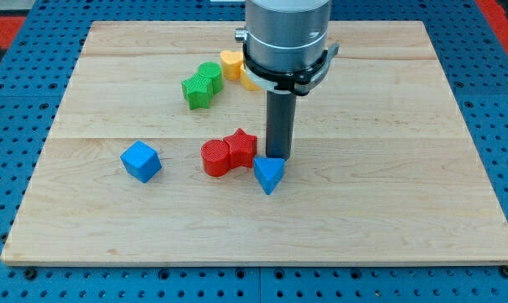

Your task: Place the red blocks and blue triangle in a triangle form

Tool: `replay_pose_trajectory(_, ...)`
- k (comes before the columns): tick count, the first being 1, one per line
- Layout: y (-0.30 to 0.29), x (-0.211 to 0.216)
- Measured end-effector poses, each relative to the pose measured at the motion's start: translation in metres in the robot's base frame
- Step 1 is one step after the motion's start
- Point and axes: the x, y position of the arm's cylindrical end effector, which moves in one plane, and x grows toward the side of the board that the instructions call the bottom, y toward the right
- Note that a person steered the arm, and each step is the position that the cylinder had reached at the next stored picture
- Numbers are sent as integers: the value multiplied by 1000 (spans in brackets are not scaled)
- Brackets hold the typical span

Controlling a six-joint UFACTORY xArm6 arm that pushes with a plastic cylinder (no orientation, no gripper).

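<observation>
Two red blocks sit side by side near the board's middle: a round red block on the view's left and a red star touching it on its right. The blue triangle lies just below and right of the red star, close to it or touching. My tip is down on the board right above the blue triangle's top edge, just right of the red star. The rod and the arm's grey body above it hide part of the board behind.
A blue cube sits to the view's left of the red blocks. Two green blocks lie together toward the view's top. A yellow block sits beside them, and another yellow piece is partly hidden by the arm.
</observation>
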Motion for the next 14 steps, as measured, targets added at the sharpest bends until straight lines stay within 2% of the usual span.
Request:
replay_pose_trajectory(2, -46, -18)
replay_pose_trajectory(3, -99, -3)
replay_pose_trajectory(4, -104, 1)
replay_pose_trajectory(5, -104, 1)
replay_pose_trajectory(6, -42, -5)
replay_pose_trajectory(7, -5, 9)
replay_pose_trajectory(8, 34, 47)
replay_pose_trajectory(9, 20, 63)
replay_pose_trajectory(10, 4, 34)
replay_pose_trajectory(11, -31, 29)
replay_pose_trajectory(12, -26, 42)
replay_pose_trajectory(13, -12, 76)
replay_pose_trajectory(14, -37, 54)
